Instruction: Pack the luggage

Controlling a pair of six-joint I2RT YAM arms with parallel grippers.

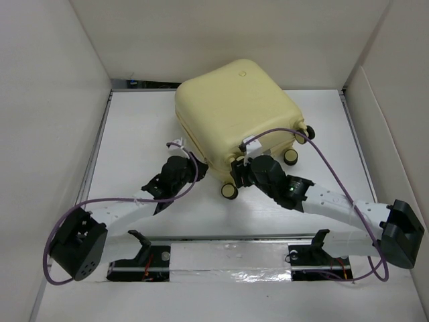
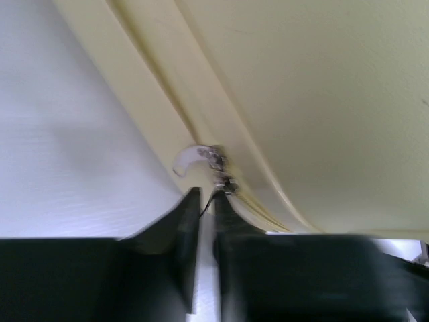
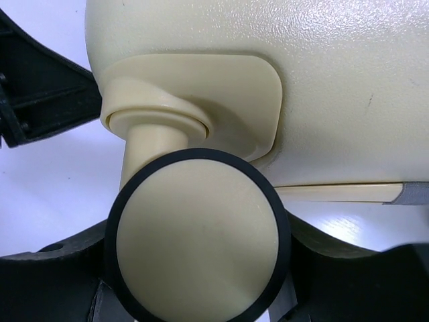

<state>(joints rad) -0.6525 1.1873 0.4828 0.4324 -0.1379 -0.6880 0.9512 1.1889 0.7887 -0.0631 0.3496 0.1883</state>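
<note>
Left jaws letting go of the zipper pull [image 2: 218, 171]. Right jaws clamped around a wheel [image 3: 198, 238], bracing the suitcase [image 1: 234, 111], which lies closed on the table [image 1: 134, 127] just ahead of both. Drag along the seam line, don't yank. Shell is smooth pale-yellow plastic with rounded corners; wheel is cream with a black rim.

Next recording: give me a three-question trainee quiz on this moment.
1. True or false: the pale-yellow suitcase stands upright on its wheels.
2. The left gripper is letting go of: A) a strap, B) the zipper pull, C) nothing.
3. Fill in: the right gripper is clamped around a cream-and-black ____.
Key: 1 false, it lies on its side; 2 B; 3 caster wheel.
</note>
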